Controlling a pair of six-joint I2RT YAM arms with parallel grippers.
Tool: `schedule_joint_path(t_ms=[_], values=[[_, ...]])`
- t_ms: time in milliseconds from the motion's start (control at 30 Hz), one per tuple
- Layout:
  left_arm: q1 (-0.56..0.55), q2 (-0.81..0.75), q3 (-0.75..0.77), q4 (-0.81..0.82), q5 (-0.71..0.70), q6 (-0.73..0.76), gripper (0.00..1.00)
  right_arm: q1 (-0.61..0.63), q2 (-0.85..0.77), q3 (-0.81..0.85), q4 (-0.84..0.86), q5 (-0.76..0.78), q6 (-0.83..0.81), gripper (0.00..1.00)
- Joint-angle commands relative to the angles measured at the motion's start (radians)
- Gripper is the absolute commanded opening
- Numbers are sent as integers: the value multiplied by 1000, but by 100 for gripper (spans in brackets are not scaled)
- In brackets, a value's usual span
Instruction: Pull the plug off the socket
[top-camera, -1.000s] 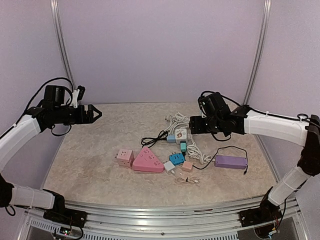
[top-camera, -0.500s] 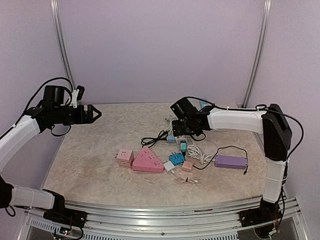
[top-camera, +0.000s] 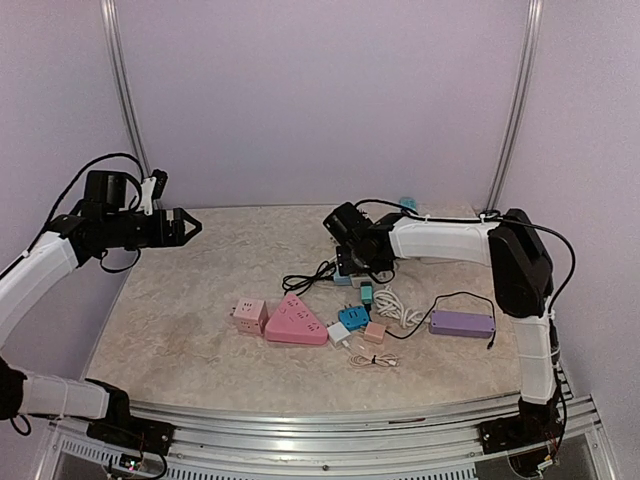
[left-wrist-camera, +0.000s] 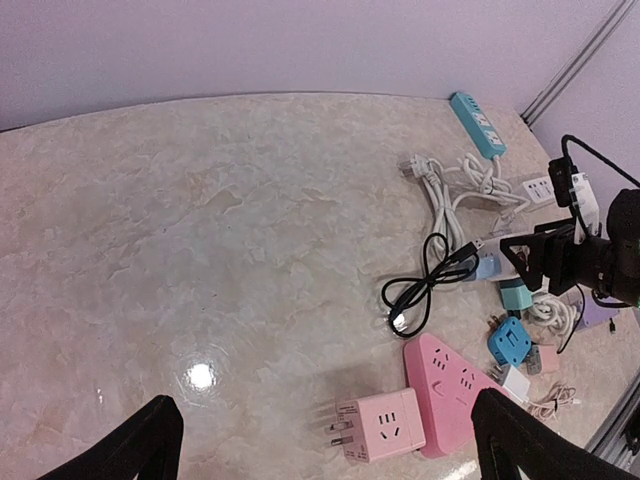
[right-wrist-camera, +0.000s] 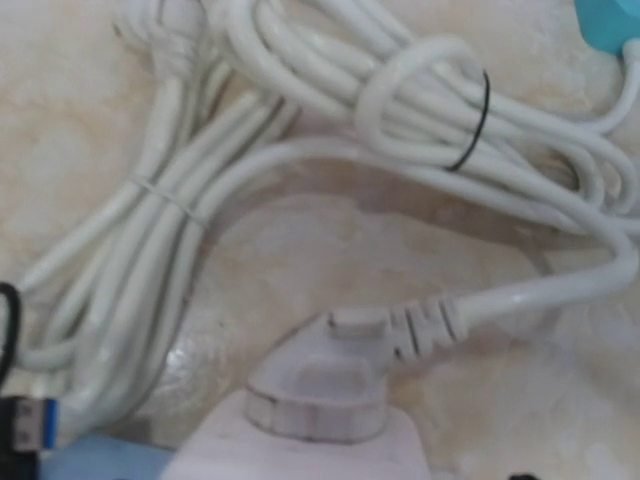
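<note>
A white plug (right-wrist-camera: 315, 385) with a thick white cord (right-wrist-camera: 520, 300) sits plugged into the top of a white socket block (right-wrist-camera: 300, 445), close below the right wrist camera. In the top view the socket block (top-camera: 360, 267) lies mid-table, and my right gripper (top-camera: 350, 258) hovers right over it. Its fingers stand apart in the left wrist view (left-wrist-camera: 535, 258) and hold nothing. My left gripper (top-camera: 185, 226) is open and empty, raised above the table's far left, its fingers (left-wrist-camera: 150, 440) at the frame's bottom corners.
A pink triangular power strip (top-camera: 295, 322), a pink cube adapter (top-camera: 250, 315), a blue adapter (top-camera: 352, 317) and a purple strip (top-camera: 462, 323) lie in front of the socket. A black cable (top-camera: 310, 275) and white cord coils (right-wrist-camera: 330, 90) lie beside it. A teal strip (left-wrist-camera: 478, 122) lies at the back.
My right arm has swung left and down from the right side until its gripper is over the white socket block. The left arm has not moved.
</note>
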Motion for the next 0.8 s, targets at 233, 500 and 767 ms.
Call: schedule_joint_path(t_ms=[233, 500, 767], values=[[-4, -14, -17, -3, -13, 15, 99, 12, 52, 36, -36, 33, 56, 77], [-4, -14, -16, -2, -13, 17, 99, 12, 86, 74, -57, 40, 71, 71], [-4, -15, -16, -3, -13, 18, 99, 13, 104, 88, -72, 49, 86, 61]])
